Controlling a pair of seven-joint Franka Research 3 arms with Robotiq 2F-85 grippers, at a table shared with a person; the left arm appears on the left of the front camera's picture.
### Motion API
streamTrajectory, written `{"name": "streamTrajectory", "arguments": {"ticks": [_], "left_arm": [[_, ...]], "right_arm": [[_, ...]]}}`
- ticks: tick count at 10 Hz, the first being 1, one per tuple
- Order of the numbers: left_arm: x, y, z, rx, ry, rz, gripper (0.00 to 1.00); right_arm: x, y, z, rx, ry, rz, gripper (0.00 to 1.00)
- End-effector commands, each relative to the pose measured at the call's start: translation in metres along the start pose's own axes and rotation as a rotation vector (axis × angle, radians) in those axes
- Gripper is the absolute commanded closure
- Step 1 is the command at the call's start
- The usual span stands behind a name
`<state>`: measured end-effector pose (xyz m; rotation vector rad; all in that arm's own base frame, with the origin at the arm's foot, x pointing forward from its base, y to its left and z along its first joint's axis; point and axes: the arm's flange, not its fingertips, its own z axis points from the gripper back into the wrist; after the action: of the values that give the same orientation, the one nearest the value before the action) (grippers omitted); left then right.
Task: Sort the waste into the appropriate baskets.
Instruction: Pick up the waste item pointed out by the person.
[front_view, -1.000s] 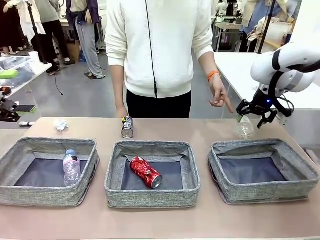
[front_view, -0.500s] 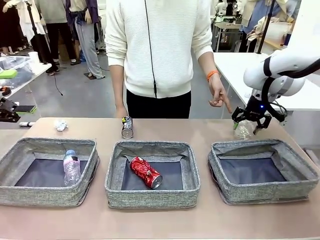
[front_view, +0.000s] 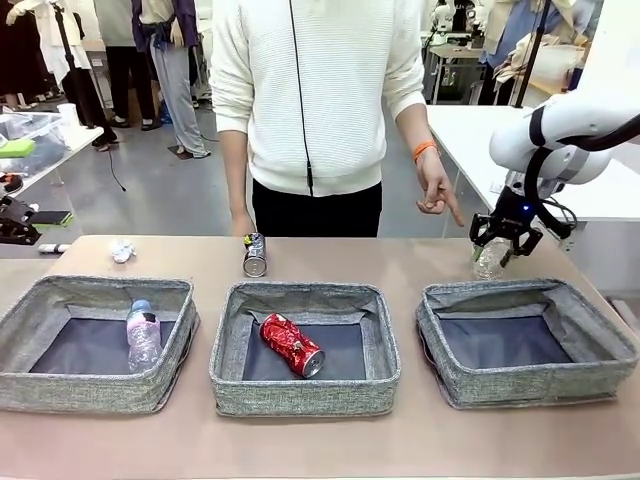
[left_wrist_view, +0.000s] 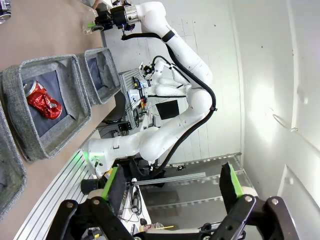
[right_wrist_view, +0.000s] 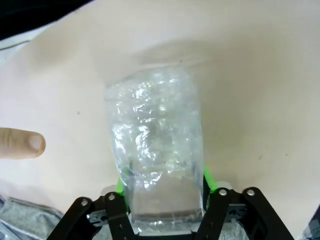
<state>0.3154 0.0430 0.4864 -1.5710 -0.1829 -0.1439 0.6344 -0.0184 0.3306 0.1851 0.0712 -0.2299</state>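
My right gripper (front_view: 497, 246) stands behind the right basket (front_view: 530, 386) and is shut on a crumpled clear plastic bag (front_view: 490, 261). In the right wrist view both green pads (right_wrist_view: 120, 185) press the sides of that bag (right_wrist_view: 157, 145) just over the table. The left basket (front_view: 90, 400) holds a blue-capped bottle (front_view: 142, 334), and the middle basket (front_view: 300, 396) holds a dented red can (front_view: 292, 344). Behind the baskets on the table lie a dark printed can (front_view: 255, 255) and a white paper wad (front_view: 122, 250). My left gripper (left_wrist_view: 172, 185) is open, looking past the red can (left_wrist_view: 44, 102).
A person in a white sweater stands at the far edge. One hand (front_view: 437, 195) points a finger down toward the held bag, and its fingertip (right_wrist_view: 20, 143) shows close beside it. Bare table runs behind and in front of the baskets.
My right gripper came down over the clear bag behind the right basket and closed its fingers on it. The person's pointing hand and the other waste stayed put.
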Motion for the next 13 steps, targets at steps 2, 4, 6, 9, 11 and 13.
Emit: {"name": "streamTrajectory", "arguments": {"ticks": [2,4,6,9,11,13], "left_arm": [[-0.002,-0.001,0.0,-0.007,0.007,-0.018,0.02],[-0.002,-0.001,0.0,-0.007,0.007,-0.018,0.02],[-0.002,-0.001,0.0,-0.007,0.007,-0.018,0.02],[-0.002,-0.001,0.0,-0.007,0.007,-0.018,0.02],[-0.002,-0.001,0.0,-0.007,0.007,-0.018,0.02],[-0.002,-0.001,0.0,-0.007,0.007,-0.018,0.02]], "right_arm": [[0.002,-0.006,-0.01,-0.051,0.022,-0.034,0.6],[-0.003,-0.011,-0.002,-0.049,0.002,-0.054,0.6],[-0.016,-0.016,0.023,0.006,-0.07,-0.084,0.6],[-0.096,-0.022,0.106,0.191,-0.252,-0.081,0.6],[-0.165,-0.018,0.142,0.367,-0.245,0.109,0.6],[-0.227,0.023,0.136,0.341,-0.204,0.399,0.6]]}}
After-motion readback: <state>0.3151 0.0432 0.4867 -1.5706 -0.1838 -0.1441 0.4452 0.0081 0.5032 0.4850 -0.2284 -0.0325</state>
